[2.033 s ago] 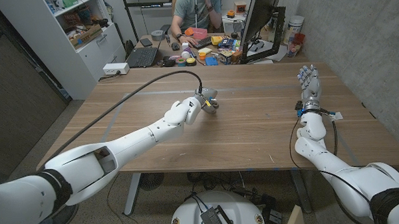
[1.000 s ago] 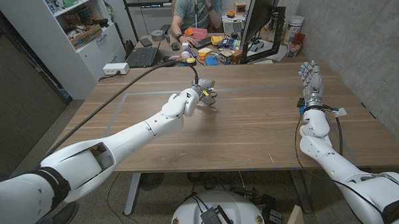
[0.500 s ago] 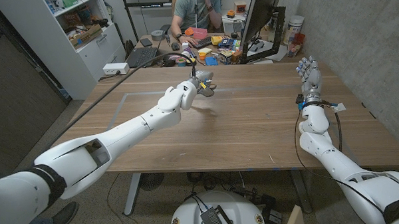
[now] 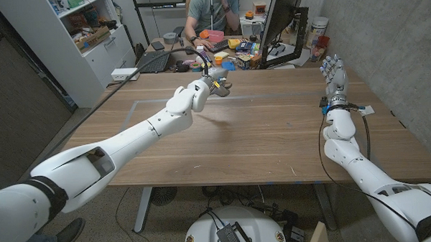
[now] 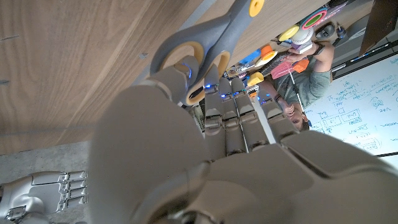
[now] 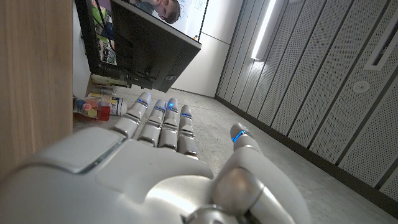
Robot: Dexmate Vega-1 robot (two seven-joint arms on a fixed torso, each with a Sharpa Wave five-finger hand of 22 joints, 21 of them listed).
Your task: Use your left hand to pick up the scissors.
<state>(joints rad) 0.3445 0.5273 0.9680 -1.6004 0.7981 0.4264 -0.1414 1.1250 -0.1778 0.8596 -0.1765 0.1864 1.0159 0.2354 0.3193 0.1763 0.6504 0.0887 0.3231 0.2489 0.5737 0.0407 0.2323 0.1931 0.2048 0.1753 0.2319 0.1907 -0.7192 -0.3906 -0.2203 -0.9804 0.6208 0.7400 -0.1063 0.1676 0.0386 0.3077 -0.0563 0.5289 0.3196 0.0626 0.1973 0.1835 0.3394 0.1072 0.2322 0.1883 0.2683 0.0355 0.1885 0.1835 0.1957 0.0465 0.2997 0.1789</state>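
I had the scissors (image 5: 208,46) in my left hand (image 4: 213,88), my fingers (image 5: 233,127) closed around the grey handles with their yellow-lined loops, so that the tool hung from my grip instead of lying on the wood. In the head view the hand was out over the far edge of the tabletop (image 4: 259,141), near the middle of that edge, and I judged it was raised clear of the surface, since a faint shadow sat on the wood beneath it. I held the handles rather than the blades because the loops gave my fingers something to wrap, and because the blades stayed pointed away from my palm. How the blades stood I could not tell; they ran out of the wrist picture

My right hand (image 4: 334,77) stood near the far right corner of the tabletop, fingers straight, slightly apart and holding nothing, kept well away so it would not get in the way of the left arm

By my reckoning the pick-up was essentially made
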